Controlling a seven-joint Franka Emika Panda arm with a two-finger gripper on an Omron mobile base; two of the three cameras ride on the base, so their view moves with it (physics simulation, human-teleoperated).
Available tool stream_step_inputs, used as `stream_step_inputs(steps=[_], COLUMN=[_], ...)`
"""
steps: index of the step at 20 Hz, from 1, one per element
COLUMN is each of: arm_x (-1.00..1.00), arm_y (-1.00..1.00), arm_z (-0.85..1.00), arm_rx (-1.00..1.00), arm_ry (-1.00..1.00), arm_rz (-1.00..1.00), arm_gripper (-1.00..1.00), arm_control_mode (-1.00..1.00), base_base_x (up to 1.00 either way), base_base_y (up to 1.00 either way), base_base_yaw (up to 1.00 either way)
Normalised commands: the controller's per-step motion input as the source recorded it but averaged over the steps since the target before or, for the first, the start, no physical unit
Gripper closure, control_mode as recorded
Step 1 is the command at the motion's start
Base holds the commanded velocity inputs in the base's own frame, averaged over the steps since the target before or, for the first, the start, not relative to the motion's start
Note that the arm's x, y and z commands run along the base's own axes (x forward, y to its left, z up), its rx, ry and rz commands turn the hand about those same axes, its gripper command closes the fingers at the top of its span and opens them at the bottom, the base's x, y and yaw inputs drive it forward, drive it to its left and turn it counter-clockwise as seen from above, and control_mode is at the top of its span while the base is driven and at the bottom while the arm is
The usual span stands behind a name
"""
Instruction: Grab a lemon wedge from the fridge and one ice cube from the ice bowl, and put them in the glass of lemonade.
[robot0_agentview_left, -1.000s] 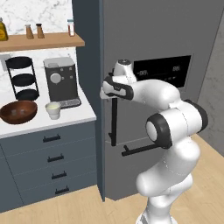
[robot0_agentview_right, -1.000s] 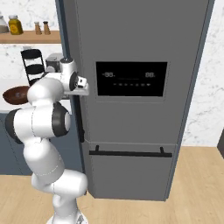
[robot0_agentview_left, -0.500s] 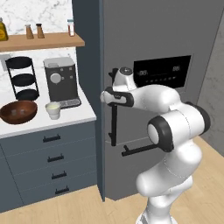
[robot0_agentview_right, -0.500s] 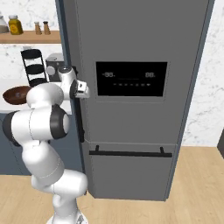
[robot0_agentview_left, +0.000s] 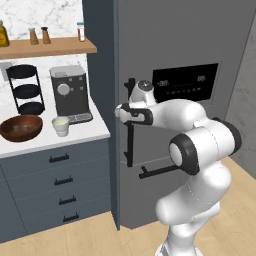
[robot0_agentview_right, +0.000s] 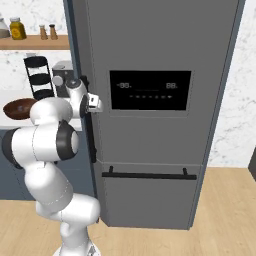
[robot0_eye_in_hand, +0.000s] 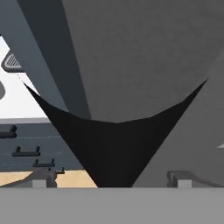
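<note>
Tall dark grey fridge door shut; lemon wedge presumably inside, unseen. Two-finger gripper spread wide, straddling long black vertical handle. Risk: fingers close off-centre, slip when pulling, door stays shut. Squat whitish cup on counter.

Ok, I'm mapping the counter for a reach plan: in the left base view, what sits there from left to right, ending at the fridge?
Wooden bowl → cup of lemonade → coffee machine → fridge handle → fridge's black panel.
</note>
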Motion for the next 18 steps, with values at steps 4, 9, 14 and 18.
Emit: stream_step_inputs(steps=[4, 9, 14, 18], arm_x=[0.38, 0.29, 0.37, 0.37], arm_y=[0.00, 0.00, 0.01, 0.00], arm_z=[-0.05, 0.00, 0.00, 0.00], arm_rx=[0.00, 0.00, 0.00, -0.02], arm_ry=[-0.08, -0.01, 0.00, 0.00], arm_rz=[0.00, 0.00, 0.00, 0.00], arm_gripper=[-1.00, 1.00, 1.00, 1.00], arm_control_mode=[-1.00, -1.00, -1.00, -1.00], base_base_x=[0.00, 0.00, 0.00, 0.00], base_base_y=[0.00, 0.00, 0.00, 0.00], base_base_yaw=[0.00, 0.00, 0.00, 0.00])
